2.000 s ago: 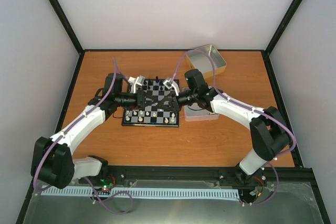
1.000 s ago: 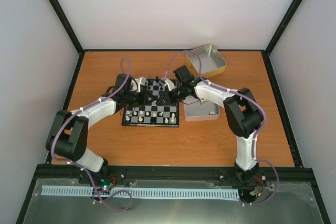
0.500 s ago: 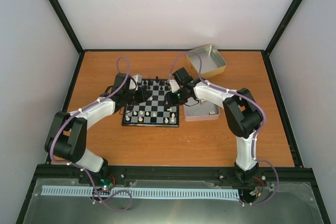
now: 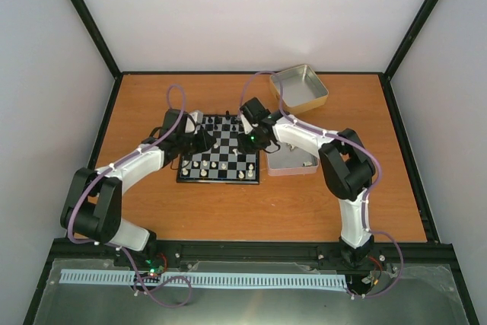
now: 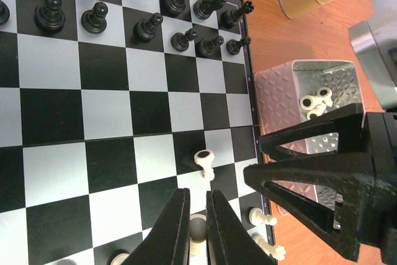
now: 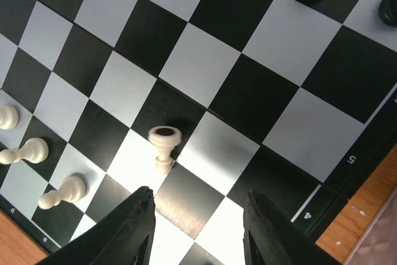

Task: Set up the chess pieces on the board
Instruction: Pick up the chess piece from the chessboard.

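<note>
The board (image 4: 228,159) lies mid-table, black pieces (image 4: 224,121) along its far side and cream chess pieces (image 4: 221,169) along its near side. One cream piece (image 6: 164,147) (image 5: 205,161) lies tipped on a middle square, its dark-centred base showing. My right gripper (image 6: 198,197) (image 4: 247,136) hovers open just short of it, nothing between the fingers. My left gripper (image 5: 198,192) (image 4: 204,141) is shut over the middle of the board, left of centre. A cream piece (image 5: 197,228) shows in the slit between its fingers; I cannot tell whether it is pinched.
A shallow tin (image 4: 293,161) (image 5: 298,91) stands just off the board's right edge and holds a few cream pieces (image 5: 313,100). A second tin (image 4: 300,87) sits at the back right. The right gripper's black fingers (image 5: 322,178) cross the left wrist view over the board's right edge.
The right gripper has opened, and the tipped cream piece lies free in front of it. The left gripper has drawn back toward the board's left side, still shut.
</note>
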Controlling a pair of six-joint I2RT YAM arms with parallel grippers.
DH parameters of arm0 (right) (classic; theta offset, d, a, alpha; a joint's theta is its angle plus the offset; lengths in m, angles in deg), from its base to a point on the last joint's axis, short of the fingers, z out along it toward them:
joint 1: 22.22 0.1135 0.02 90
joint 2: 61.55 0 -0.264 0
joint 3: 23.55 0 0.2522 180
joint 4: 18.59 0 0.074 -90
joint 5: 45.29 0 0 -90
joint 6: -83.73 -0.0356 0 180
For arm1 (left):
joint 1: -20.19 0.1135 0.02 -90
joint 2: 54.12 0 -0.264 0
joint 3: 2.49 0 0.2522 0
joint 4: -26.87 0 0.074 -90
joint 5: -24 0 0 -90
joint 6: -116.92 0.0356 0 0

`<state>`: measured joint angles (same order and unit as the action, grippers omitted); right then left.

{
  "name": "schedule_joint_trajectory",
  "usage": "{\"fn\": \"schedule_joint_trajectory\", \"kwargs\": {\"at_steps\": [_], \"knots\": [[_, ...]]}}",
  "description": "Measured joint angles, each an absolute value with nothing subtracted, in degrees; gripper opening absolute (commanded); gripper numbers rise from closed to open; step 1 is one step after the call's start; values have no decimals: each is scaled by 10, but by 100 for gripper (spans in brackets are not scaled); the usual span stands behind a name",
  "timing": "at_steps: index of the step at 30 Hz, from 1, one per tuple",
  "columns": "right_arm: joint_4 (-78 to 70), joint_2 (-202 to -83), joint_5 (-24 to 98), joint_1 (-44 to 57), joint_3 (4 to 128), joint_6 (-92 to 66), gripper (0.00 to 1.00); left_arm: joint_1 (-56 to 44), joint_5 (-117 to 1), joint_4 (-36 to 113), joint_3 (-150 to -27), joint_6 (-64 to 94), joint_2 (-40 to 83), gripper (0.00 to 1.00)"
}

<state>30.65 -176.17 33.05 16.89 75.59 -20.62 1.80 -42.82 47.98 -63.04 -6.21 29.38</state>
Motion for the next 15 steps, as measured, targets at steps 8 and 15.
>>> {"fn": "schedule_joint_trajectory", "kwargs": {"at_steps": [8, 15], "knots": [[331, -1804, 350, 202, 797, -213, 41, 15, -487, 503, -624, -68, 272, 1], [345, -1823, 362, 226, 813, -218, 39, 15, -561, 533, -611, -94, 225, 1]]}}
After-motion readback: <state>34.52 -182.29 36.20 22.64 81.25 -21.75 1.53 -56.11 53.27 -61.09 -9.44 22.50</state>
